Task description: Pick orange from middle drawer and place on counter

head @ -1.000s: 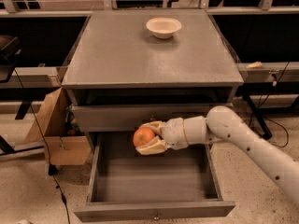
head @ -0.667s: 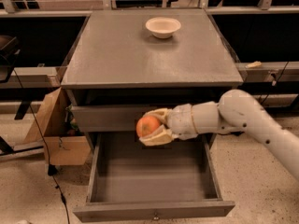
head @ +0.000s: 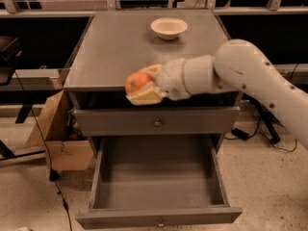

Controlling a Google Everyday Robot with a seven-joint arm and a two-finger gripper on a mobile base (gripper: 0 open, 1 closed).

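At centre frame, the gripper (head: 143, 87) is clenched on the orange (head: 136, 81), level with the counter (head: 120, 47) front edge. Below, the middle drawer (head: 159, 179) stands open. Recommend carrying inward over the surface, short of the bowl (head: 168, 28), and lowering before release to prevent rolling.

Dim overhead light; blurred gripper (head: 143, 88) holds orange (head: 137, 80) at counter (head: 120, 47) edge.

My claw (head: 143, 86), gripping the orange (head: 135, 80), hangs at the surface's (head: 115, 47) front edge; only a bowl (head: 168, 28) stands far back.
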